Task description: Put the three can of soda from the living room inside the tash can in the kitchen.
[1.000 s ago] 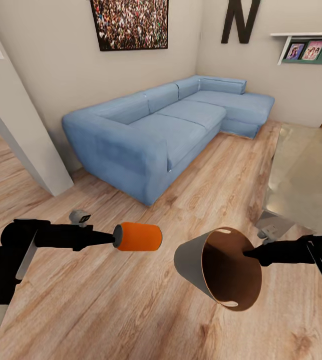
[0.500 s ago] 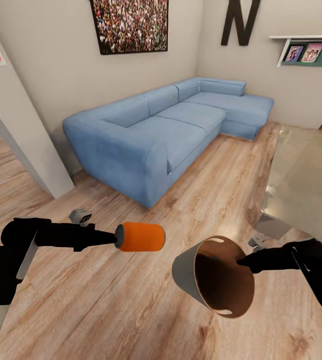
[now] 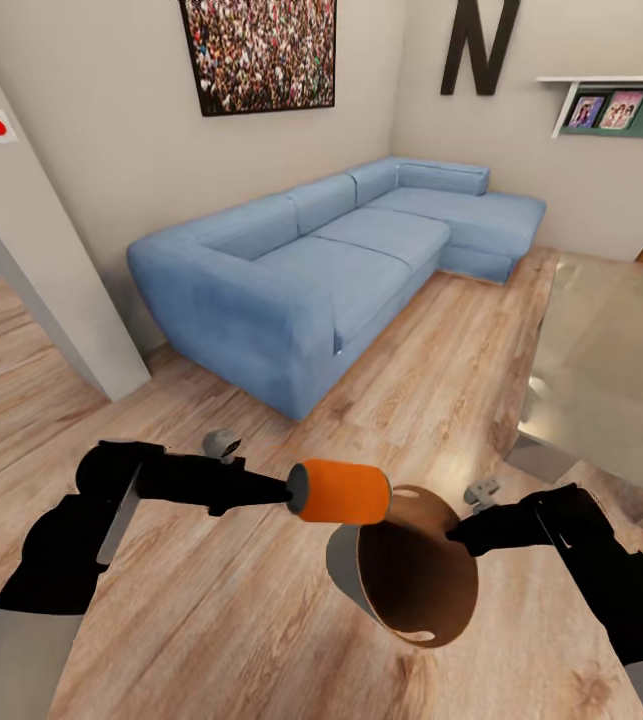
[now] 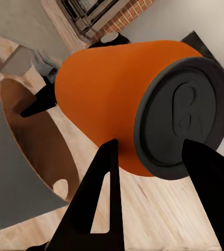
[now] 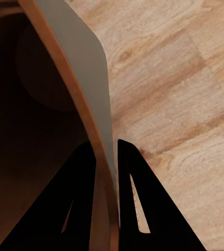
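Head view: left claw (image 3: 296,492) grips an orange can (image 3: 341,491) at the bin's (image 3: 416,580) rim; right claw (image 3: 454,535) pinches that rim. Next: push the can inside, then release.

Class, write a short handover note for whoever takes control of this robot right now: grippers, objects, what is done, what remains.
Left gripper: shut on the orange soda can, held sideways at the bin's rim.
Right gripper: shut on the rim of the trash can, held tilted above the wood floor, mouth toward the robot.
Place: living room, blue sofa ahead.
Done: can and bin both in hand.
Left: drop this can in; no other cans in sight.
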Available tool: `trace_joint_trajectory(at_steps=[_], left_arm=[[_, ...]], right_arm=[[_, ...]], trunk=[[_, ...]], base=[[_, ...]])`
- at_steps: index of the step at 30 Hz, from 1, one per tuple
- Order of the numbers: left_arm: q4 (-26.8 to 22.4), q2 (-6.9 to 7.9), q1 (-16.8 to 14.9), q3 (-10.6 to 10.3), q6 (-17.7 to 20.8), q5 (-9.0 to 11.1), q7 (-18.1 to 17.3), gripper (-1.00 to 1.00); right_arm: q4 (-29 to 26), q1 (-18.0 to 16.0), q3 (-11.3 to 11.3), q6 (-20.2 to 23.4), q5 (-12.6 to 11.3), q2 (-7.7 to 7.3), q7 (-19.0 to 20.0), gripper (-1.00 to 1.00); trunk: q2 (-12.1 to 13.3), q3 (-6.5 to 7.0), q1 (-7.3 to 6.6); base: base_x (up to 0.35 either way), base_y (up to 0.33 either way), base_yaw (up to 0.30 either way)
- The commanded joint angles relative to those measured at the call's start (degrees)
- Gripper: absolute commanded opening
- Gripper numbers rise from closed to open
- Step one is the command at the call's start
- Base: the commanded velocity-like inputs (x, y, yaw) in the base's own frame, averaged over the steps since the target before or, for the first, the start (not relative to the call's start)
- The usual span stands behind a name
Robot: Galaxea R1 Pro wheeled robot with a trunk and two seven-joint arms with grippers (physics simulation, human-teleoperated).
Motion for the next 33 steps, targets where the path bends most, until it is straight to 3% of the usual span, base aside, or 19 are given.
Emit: trace_joint_trajectory(at_steps=[1, 5, 7, 10, 17, 24, 26, 27, 33], left_arm=[[0.0, -0.25, 0.0, -0.6, 0.0, 0.0, 0.5, -1.00], [0.1, -1.23, 0.1, -3.9, 0.0, 0.0, 3.0, -1.00], [0.2, -1.52, 0.1, -4.5, 0.0, 0.0, 3.5, -1.00], [0.3, -1.81, 0.1, -4.9, 0.0, 0.0, 4.5, -1.00], [0.7, -2.90, 0.5, -5.2, 0.0, 0.1, 9.1, -1.00], [0.7, -5.37, 0.9, -5.9, -0.1, -0.1, 14.9, -1.00], [0.7, -5.84, 1.0, -7.6, -0.1, 0.0, 16.2, -1.00], [0.7, -6.13, 1.1, -9.8, -0.1, 0.0, 17.0, -1.00], [0.7, -6.29, 1.3, -11.2, -0.1, 0.0, 17.7, -1.00]], right_arm=[[0.0, 0.0, 0.2, 0.5, -0.7, 0.30, -0.1, -1.00], [0.2, -0.1, 0.8, 0.5, 0.9, 1.71, -1.2, -1.00], [0.2, -0.1, 0.9, 0.5, 1.4, 2.22, -1.3, -1.00], [0.3, -0.2, 1.0, 0.5, 1.7, 2.73, -1.4, -1.00], [0.3, -0.2, 1.6, 0.5, 1.9, 3.20, -1.5, -1.00], [0.3, -0.4, 1.9, 0.5, 1.9, 3.28, -1.5, -1.00], [0.3, -0.6, 2.0, 0.5, 1.9, 3.41, -1.5, -1.00], [0.3, -1.1, 2.0, 0.5, 2.4, 3.97, -1.5, -1.00], [0.2, -1.7, 2.0, 0.5, 5.6, 5.43, -1.5, -1.00]], trunk=[[0.4, 0.19, -0.23], [2.0, 0.91, -1.11], [2.8, 1.27, -1.55], [4.0, 1.80, -2.21], [4.0, 1.80, -2.21], [4.0, 1.80, -2.21], [4.0, 1.80, -2.21], [4.0, 1.80, -2.21], [4.0, 1.80, -2.21]], base=[[0.000, 0.000, 0.000], [0.000, 0.000, 0.000], [0.000, 0.000, 0.000], [0.000, 0.000, 0.000], [0.000, 0.000, 0.000], [0.000, 0.000, 0.000], [0.000, 0.000, 0.000], [0.000, 0.000, 0.000], [0.000, 0.000, 0.000]])
